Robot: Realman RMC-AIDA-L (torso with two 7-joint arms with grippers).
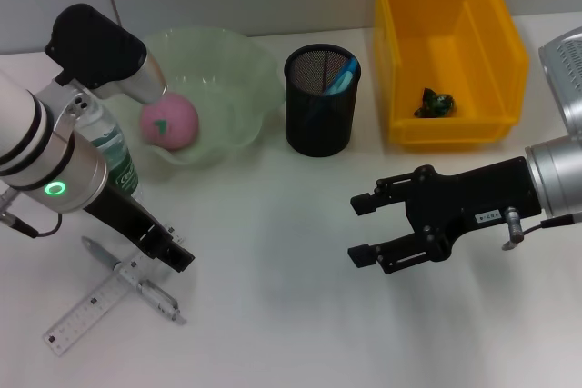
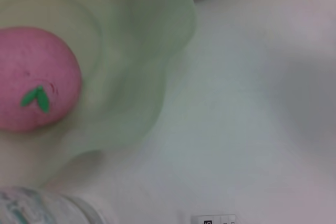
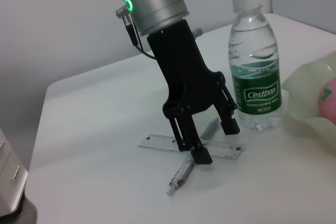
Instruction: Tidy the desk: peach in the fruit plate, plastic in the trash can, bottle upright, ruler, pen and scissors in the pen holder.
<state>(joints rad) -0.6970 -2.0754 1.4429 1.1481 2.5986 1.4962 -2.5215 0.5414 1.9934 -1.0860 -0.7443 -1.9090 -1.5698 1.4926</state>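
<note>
We are holding the left gripper (image 3: 210,142) low over the ruler (image 1: 88,310) and pen (image 1: 136,279), jaws apart and empty. Beside the ruler, the bottle (image 3: 256,61) is standing upright. Beyond it, the peach (image 1: 168,122) is sitting in the fruit plate (image 1: 245,88). The right gripper (image 1: 362,228) is hovering well apart from the ruler, jaws apart.
</note>
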